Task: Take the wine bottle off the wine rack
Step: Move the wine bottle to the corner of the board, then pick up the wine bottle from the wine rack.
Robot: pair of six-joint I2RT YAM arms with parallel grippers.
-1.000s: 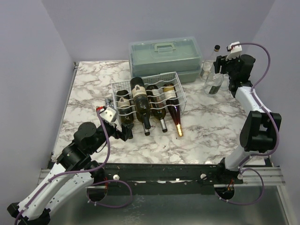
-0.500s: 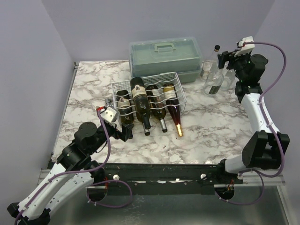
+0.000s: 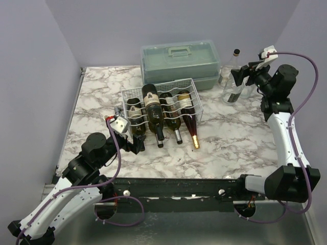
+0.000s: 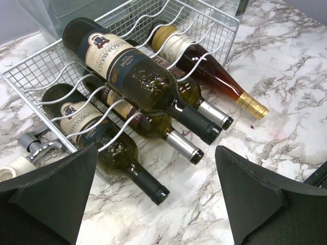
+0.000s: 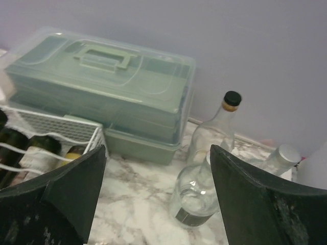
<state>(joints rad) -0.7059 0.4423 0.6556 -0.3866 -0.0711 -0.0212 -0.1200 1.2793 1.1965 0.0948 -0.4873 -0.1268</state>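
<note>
The white wire wine rack (image 3: 195,99) stands mid-table and holds several wine bottles lying down, necks toward me. A dark bottle with a cream label (image 3: 152,109) lies on top of the wavy wires; it shows large in the left wrist view (image 4: 138,76). Under the wires lie a green bottle (image 4: 104,140), two silver-capped bottles (image 4: 180,146) and an amber bottle with a gold cap (image 4: 219,76). My left gripper (image 3: 136,145) is open and empty just in front of the green bottle's neck (image 4: 156,204). My right gripper (image 3: 243,74) is open and empty at the back right, above the clear bottles (image 5: 158,199).
A grey-green plastic case with a handle (image 3: 180,62) sits behind the rack (image 5: 102,87). Clear glass bottles (image 3: 232,91) stand at the back right (image 5: 196,196), one with a black cap (image 5: 217,130). A small metal tool (image 4: 36,145) lies left of the rack.
My right arm has moved up, its gripper now above the clear bottles. The left arm and the bottles have not moved.
</note>
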